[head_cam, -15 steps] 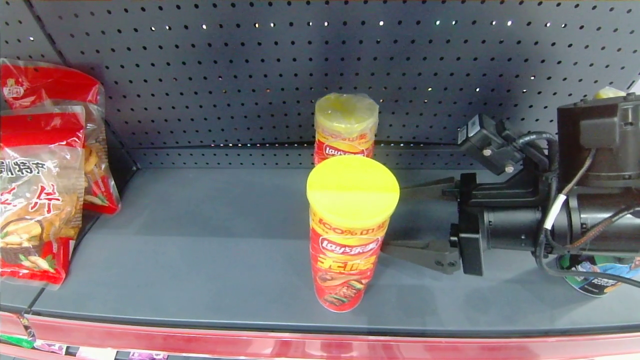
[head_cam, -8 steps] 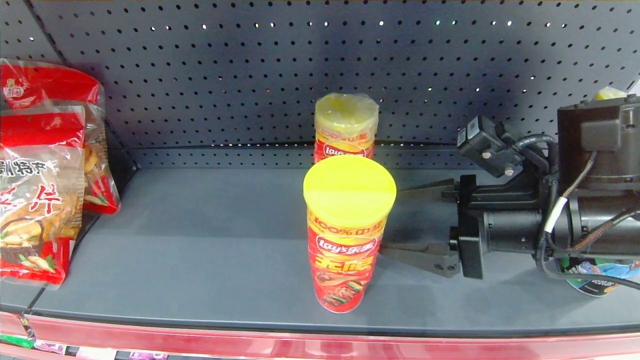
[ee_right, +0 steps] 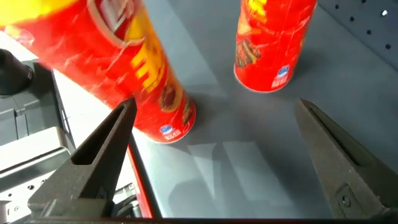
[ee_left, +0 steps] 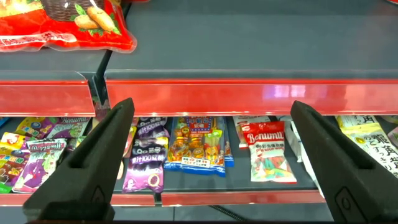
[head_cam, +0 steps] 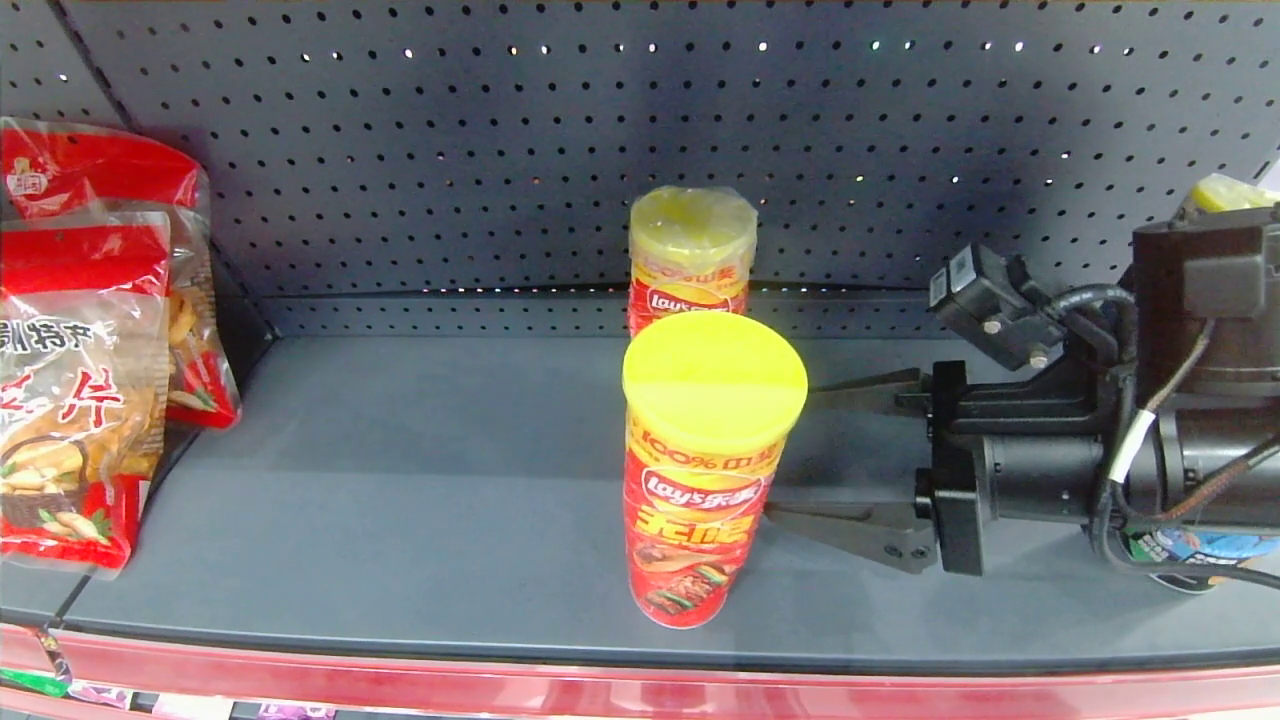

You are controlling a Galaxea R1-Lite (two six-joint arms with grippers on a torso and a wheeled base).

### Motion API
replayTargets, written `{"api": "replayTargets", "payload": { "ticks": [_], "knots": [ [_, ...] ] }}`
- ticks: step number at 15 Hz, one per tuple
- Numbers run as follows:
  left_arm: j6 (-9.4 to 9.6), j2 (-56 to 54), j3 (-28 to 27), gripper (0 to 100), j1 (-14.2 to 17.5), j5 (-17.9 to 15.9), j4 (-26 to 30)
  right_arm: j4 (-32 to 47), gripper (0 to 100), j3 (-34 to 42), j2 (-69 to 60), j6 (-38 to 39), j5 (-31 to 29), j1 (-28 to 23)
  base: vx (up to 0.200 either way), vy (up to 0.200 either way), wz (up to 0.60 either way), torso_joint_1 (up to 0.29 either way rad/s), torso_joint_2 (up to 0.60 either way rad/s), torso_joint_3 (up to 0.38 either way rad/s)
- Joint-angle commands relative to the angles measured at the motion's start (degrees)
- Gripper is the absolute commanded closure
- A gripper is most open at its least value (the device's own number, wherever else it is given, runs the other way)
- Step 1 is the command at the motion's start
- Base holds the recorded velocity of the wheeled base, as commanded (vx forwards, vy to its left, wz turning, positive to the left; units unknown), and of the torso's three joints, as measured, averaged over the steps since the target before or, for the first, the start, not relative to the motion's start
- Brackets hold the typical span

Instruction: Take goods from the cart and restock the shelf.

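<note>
Front chip can point(head_cam: 700, 470) stood upright on shelf point(head_cam: 400, 500), near its front edge. A 2nd chip can point(head_cam: 690, 250) stood at shelf's back. Right tool point(head_cam: 790, 450) lay low over shelf's right part, spread wide, gripping nothing. Left tool point(ee_left: 212, 106) faced shelf's red front edge, wide open, empty. Snack bags point(head_cam: 70, 400) leaned at shelf's left end.

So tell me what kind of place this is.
Most likely a shop aisle: chip cans on a grey shelf with a pegboard back, snack bags at its left end, and candy packs on the shelf below.
</note>
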Motion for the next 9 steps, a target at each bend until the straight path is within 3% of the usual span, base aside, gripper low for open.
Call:
{"api": "replayTargets", "payload": {
  "ticks": [1, 9],
  "knots": [
    [-0.01, 0.07, 0.01, 0, 0.01, 0.05, 0.0, -0.01, 0, 0.74, -0.82, -0.02, 0.04, -0.32, 0.0, 0.0, 0.0, 0.0, 0.0, 0.0],
    [-0.01, 0.07, 0.01, 0, 0.01, 0.05, 0.0, 0.08, 0, 5.84, -15.23, 1.04, 0.21, -7.96, 0.0, 0.0, 0.0, 0.0, 0.0, 0.0]
  ]
}}
